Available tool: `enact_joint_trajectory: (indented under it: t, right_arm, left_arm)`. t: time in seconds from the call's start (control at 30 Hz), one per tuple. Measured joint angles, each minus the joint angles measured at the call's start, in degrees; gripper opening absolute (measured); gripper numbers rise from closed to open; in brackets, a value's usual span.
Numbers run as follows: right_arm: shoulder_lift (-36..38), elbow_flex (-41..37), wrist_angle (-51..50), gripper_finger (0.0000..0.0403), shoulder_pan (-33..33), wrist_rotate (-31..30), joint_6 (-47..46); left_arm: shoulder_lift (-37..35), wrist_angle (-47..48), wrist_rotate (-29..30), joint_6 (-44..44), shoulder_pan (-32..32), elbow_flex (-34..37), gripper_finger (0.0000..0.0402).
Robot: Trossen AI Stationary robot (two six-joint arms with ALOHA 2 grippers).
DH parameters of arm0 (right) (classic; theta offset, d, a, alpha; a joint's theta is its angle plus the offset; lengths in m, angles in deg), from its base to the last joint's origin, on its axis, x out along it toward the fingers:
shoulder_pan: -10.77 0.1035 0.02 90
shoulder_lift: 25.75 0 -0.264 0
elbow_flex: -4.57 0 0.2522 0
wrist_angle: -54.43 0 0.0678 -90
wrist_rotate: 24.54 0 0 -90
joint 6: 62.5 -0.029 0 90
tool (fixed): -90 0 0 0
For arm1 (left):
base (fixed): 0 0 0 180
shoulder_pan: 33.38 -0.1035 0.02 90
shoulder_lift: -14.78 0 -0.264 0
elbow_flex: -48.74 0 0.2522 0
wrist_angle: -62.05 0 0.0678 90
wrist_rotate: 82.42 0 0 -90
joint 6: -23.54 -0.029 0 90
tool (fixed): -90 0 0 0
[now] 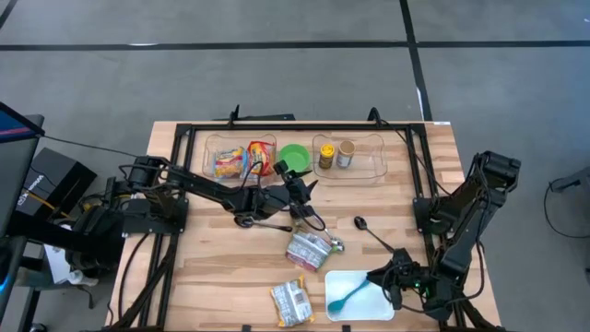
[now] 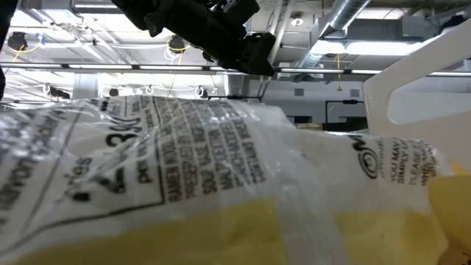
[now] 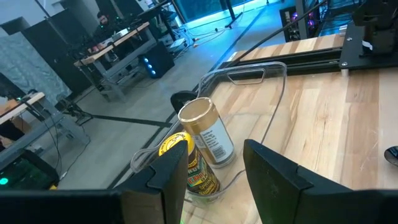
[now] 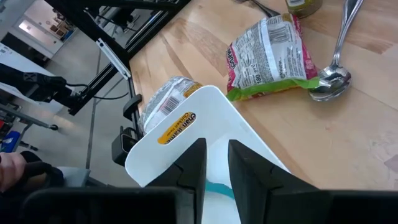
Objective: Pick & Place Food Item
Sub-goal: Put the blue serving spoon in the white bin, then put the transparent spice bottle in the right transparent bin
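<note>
- Right gripper (image 1: 392,279) hangs low over the white tray (image 1: 383,304) at the bench's (image 1: 221,258) front right corner. Its fingers (image 4: 194,163) stand a narrow gap apart with nothing between them, and a teal spoon (image 1: 350,295) lies in the tray just beside them.
- Left gripper (image 1: 297,180) reaches to mid-bench, beside the green bowl (image 1: 295,156). Its fingers (image 3: 273,177) are apart and empty, pointed at two jars (image 3: 205,140) in a clear tray (image 1: 364,171).
- A food pouch and a snack bag lie between the left gripper and the front edge; the right arm's base crowds the right edge.
- Food pouch with red and green trim (image 1: 310,249) lies flat at centre, touching a metal spoon (image 1: 336,243). Its long axis runs diagonally from back left towards the front right.
- A yellow snack bag (image 1: 292,302) sits at the front edge, just left of the white tray, long axis roughly front to back.
- Low view is filled by that bag's clear wrapper; its printed text is too garbled to read.
- A black spoon (image 1: 373,235) lies towards the right arm.
</note>
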Motion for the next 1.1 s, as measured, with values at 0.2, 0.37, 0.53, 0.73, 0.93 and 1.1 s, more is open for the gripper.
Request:
enact_joint_trajectory:
  t: [0.2,0.37,0.53,0.73,0.93,1.1]
  right_arm:
    - [0.00,0.00,-0.40,0.0062,0.00,1.24,0.01]
    - [0.77,0.00,-0.79,0.0062,-0.16,1.26,1.02]
    - [3.80,0.00,-0.81,0.0063,-1.68,0.98,7.77]
    - [10.13,0.00,-0.79,0.0063,-5.18,0.84,20.47]
    - [17.25,0.00,-0.80,0.0063,-9.69,0.76,34.78]
    - [21.77,0.00,-0.81,0.0063,-13.75,0.74,43.56]
  left_arm:
    - [0.00,0.02,0.00,0.00,0.00,0.00,0.0150]
    - [0.00,-0.57,0.00,0.00,0.00,0.00,0.0150]
    - [-0.01,-1.63,0.00,0.00,0.00,0.00,0.0150]
    - [0.00,-1.66,0.00,-0.90,0.00,0.00,0.0150]
    - [0.00,-1.62,0.04,-4.65,0.00,0.00,0.0150]
    - [0.00,-1.50,0.04,-4.94,0.00,0.00,0.0150]
